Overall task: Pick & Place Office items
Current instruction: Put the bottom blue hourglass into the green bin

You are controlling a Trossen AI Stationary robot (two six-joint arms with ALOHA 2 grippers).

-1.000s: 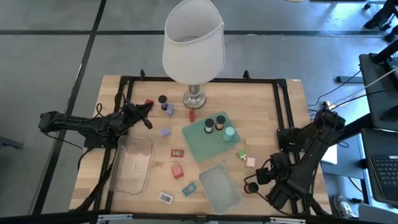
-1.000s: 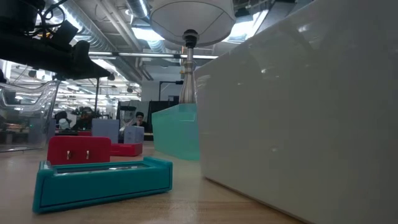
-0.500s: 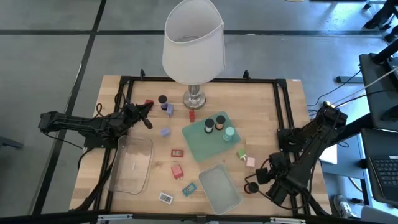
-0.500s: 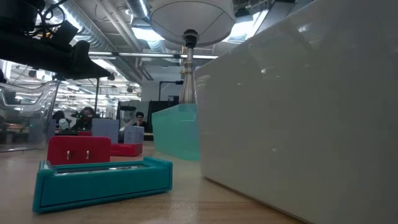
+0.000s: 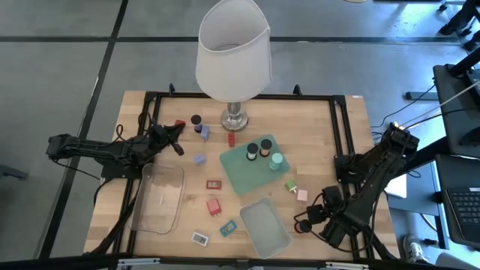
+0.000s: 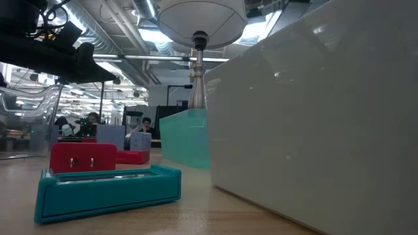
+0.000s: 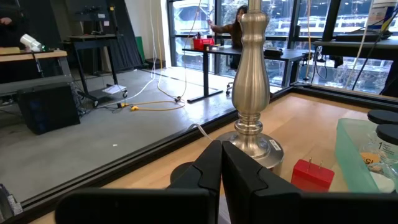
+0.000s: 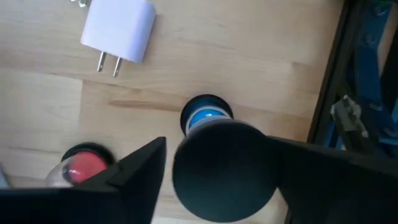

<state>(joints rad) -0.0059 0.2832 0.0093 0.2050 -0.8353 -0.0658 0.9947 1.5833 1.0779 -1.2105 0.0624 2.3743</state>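
Right gripper (image 8: 171, 155) hangs low over the near right corner of the worktop (image 5: 341, 135), directly above the black-topped cylinder (image 8: 205, 118), which stands upright on the wood near the black frame rail (image 8: 329, 81). This gripper is apart, not yet clamped on the cylinder. A pale plug block (image 8: 118, 28) lies near, and an item with red in it sits just beside the gripper.

Left gripper (image 7: 217, 168) waits near the far left edge beside the lamp base (image 7: 252, 134), its two tips pressed together and empty.

Hazards, judged:
- Off-centre closing may tip the cylinder, which could roll toward the rail
- Closing may also knock the item with red in it
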